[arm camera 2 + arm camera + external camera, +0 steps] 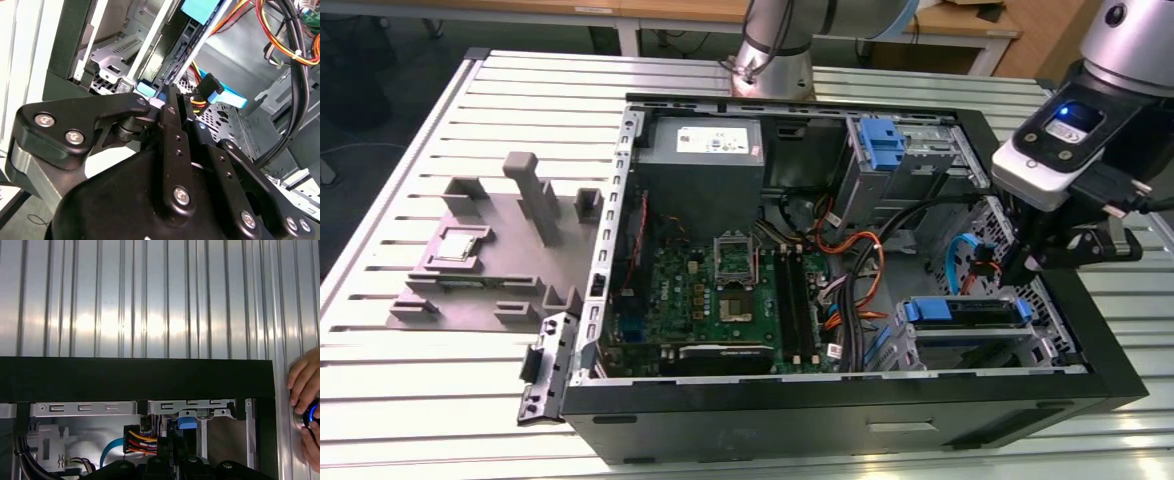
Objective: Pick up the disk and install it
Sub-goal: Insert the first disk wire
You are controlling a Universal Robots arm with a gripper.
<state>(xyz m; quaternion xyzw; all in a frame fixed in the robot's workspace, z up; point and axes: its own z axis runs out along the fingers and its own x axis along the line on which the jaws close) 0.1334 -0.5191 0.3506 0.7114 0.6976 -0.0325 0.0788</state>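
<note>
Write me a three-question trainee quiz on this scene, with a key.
1. True or false: the computer case lies with its side open, so the motherboard shows.
2. In the exterior view, the end effector is: A) over the grey fixture outside the case; B) at the case's wall on the exterior view's right, close to the disk; C) over the power supply.
3. What colour is the carrier that frames the disk?
Key: 1 true; 2 B; 3 blue.
</note>
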